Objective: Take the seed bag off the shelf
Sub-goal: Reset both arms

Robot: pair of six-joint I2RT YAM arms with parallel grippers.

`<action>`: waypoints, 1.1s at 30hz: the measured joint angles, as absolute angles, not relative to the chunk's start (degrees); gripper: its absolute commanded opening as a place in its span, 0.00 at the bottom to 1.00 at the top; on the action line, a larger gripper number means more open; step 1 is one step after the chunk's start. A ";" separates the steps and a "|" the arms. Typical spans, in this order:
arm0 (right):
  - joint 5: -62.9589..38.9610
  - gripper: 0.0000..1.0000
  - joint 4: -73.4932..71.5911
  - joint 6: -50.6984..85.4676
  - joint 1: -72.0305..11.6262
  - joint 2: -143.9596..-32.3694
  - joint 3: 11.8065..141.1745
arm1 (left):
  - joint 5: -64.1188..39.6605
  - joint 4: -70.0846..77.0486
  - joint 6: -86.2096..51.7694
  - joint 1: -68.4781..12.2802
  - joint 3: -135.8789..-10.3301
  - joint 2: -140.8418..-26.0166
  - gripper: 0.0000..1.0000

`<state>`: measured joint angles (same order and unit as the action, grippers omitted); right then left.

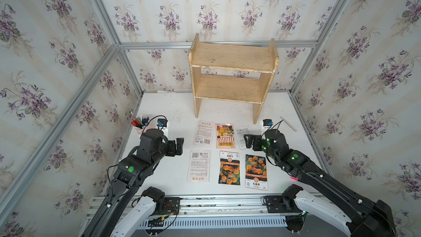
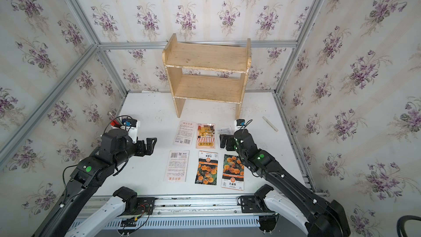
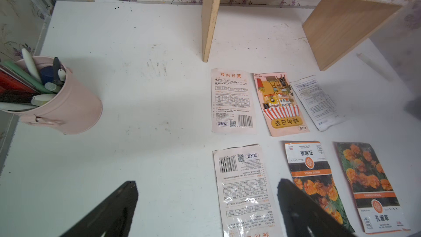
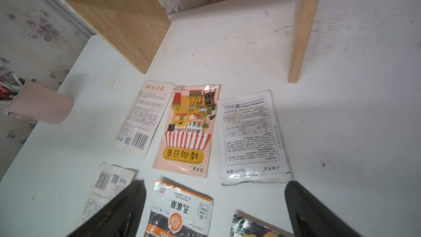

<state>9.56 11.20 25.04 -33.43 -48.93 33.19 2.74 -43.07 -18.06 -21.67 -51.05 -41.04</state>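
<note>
The light wooden shelf point(image 1: 232, 71) point(image 2: 206, 69) stands at the back of the table, and both its tiers are bare. Several seed bags lie flat in two rows in front of it. A white seed bag point(image 1: 242, 136) point(image 4: 250, 137) at the right end of the far row lies just ahead of my right gripper point(image 1: 248, 142) point(image 4: 215, 182). That gripper is open and holds nothing. My left gripper point(image 1: 180, 146) point(image 3: 206, 182) is also open and empty. It hovers left of the bags, beside a white barcode bag point(image 3: 243, 190).
A pink cup of pens point(image 1: 140, 124) point(image 3: 63, 106) stands at the table's left edge. A white stick point(image 1: 288, 123) lies to the right of the shelf's right leg. Wallpapered walls with aluminium framing enclose the table on three sides.
</note>
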 measured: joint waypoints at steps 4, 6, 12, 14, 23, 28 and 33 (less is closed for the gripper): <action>13.04 1.00 7.09 21.91 -27.33 -46.00 31.40 | 6.57 -39.57 -18.24 -21.61 -49.15 -43.40 1.00; 13.65 1.00 4.51 20.25 -25.43 -46.46 30.76 | 8.19 -37.65 -18.24 -21.61 -47.94 -44.73 1.00; 15.81 1.00 -4.54 16.01 -18.20 -51.16 28.36 | 12.62 -31.48 -16.25 -20.99 -45.10 -48.38 1.00; 15.29 1.00 -8.75 14.66 -15.35 -52.99 26.22 | 14.15 -29.10 -14.96 -20.29 -44.29 -49.84 1.00; 15.79 1.00 -28.34 6.68 -10.39 -65.10 18.83 | 14.33 -14.11 -8.43 -15.00 -35.14 -52.42 1.00; 16.05 1.00 -39.42 2.83 -10.15 -72.40 17.39 | 11.51 -6.96 -5.26 -10.39 -32.75 -55.02 1.00; 16.03 1.00 -48.73 -0.27 -10.04 -77.97 16.99 | 7.49 0.56 -4.19 -5.74 -29.21 -56.75 1.00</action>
<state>16.03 -48.73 -0.27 -10.04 -77.97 16.99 7.49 0.56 -4.19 -5.74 -29.21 -56.75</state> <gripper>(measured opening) 0.997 0.999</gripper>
